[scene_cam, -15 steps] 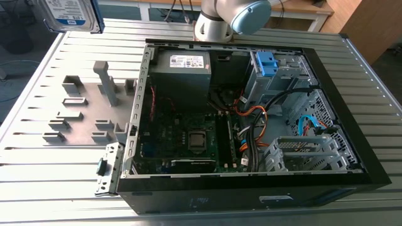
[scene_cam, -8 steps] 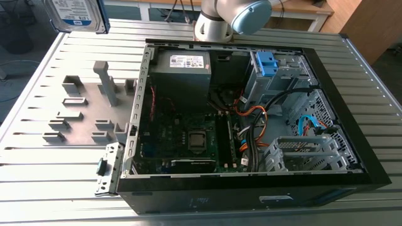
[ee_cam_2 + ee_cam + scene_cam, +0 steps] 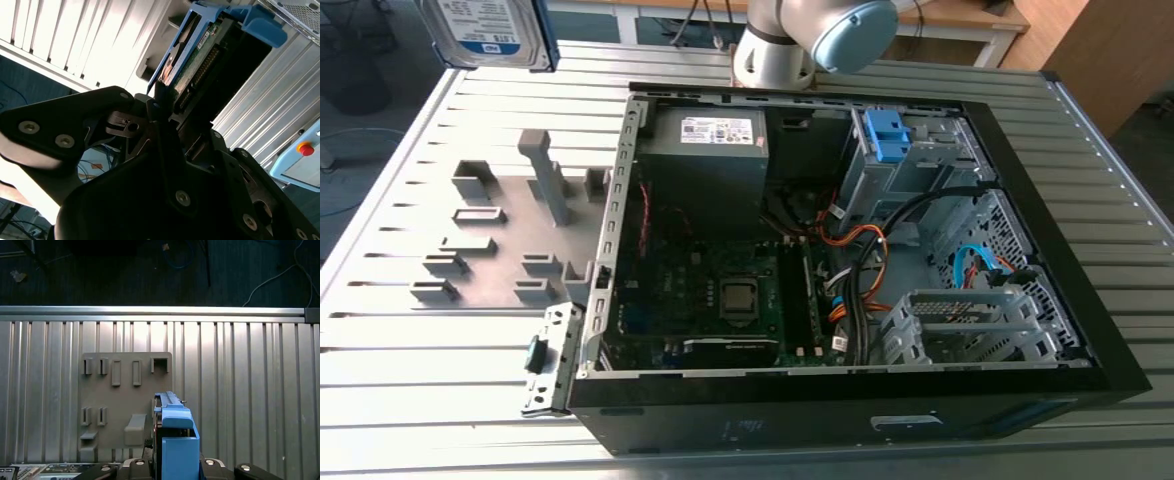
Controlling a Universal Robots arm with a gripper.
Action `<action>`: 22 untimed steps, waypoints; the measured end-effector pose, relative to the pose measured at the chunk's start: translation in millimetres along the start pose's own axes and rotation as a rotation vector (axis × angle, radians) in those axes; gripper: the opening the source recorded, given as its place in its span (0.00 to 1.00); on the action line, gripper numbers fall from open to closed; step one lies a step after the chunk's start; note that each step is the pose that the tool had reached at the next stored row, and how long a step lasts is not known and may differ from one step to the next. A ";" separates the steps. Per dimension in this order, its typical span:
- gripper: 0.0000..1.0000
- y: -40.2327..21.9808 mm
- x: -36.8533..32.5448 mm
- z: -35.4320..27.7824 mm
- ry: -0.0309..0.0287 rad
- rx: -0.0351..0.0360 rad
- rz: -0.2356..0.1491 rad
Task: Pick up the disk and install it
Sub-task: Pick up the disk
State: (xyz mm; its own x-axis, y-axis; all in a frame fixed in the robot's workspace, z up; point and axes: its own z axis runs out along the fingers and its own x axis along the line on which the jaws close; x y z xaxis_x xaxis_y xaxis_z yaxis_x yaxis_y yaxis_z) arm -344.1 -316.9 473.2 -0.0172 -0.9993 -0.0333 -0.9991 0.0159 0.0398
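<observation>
The disk (image 3: 487,35), a silver drive with a white-and-blue label in a blue carrier, hangs in the air above the table's far corner at the exterior view's left. In the second wrist view my gripper (image 3: 167,107) is shut on the disk (image 3: 200,55), with its black fingers (image 3: 157,100) clamping the drive's lower end and the circuit-board side showing. Seen in the first wrist view, the disk's blue carrier (image 3: 172,435) stands edge-on above the grey fixture plate (image 3: 127,405).
An open computer case (image 3: 620,200) lies on the slatted metal table (image 3: 400,330), with a grey power supply (image 3: 707,135), a blue latch (image 3: 887,135) and a metal drive cage (image 3: 974,325) inside. The grey fixture plate (image 3: 507,240) lies beside the case. The arm's base (image 3: 787,45) stands behind it.
</observation>
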 end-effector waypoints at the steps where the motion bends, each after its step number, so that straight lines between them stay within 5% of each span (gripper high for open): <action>1: 0.36 -0.8 0.0 0.0 0.0000 0.0000 0.000; 22: 0.36 -19.4 -0.3 -0.8 0.0000 0.0000 0.000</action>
State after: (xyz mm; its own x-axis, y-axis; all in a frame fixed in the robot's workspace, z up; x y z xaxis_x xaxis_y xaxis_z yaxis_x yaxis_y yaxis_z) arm -324.7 -316.9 473.2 -0.0172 -0.9993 -0.0333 -0.9991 0.0159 0.0398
